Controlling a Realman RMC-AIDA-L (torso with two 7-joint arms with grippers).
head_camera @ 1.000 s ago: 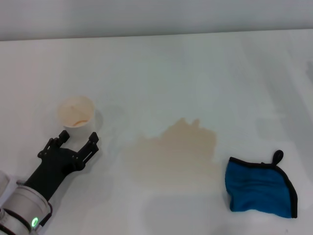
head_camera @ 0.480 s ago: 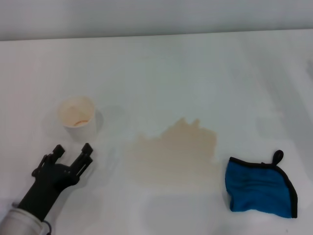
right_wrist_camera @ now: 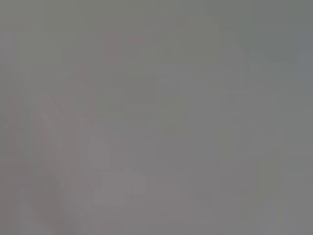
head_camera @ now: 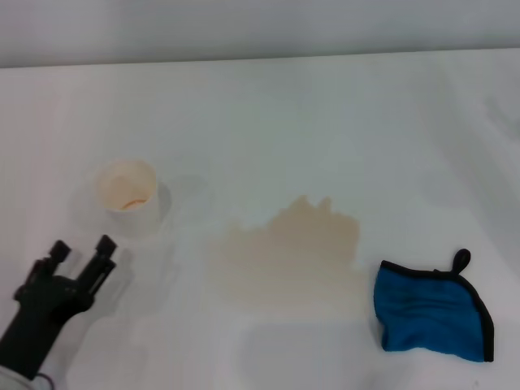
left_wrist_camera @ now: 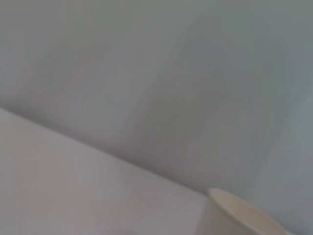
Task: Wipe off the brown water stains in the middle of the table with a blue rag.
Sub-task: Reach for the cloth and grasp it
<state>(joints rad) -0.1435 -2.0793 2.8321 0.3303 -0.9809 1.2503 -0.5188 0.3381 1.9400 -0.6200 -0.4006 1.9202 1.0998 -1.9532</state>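
Observation:
The brown water stains [head_camera: 294,253] spread as a pale tan blotch in the middle of the white table [head_camera: 325,122]. To their right, near the front, lies the blue rag [head_camera: 431,313], crumpled, with black trim and a loop at its far corner. My left gripper [head_camera: 81,249] is at the front left, open and empty, a short way in front of a white cup. It is well left of the stains. My right gripper is out of view in every frame.
A white paper cup [head_camera: 126,193] with brownish residue inside stands left of the stains; its rim [left_wrist_camera: 244,208] also shows in the left wrist view. The table's far edge meets a grey wall. The right wrist view shows only blank grey.
My left gripper has drawn back from the cup toward the front left corner, still open. The cup, stains and rag have not moved.

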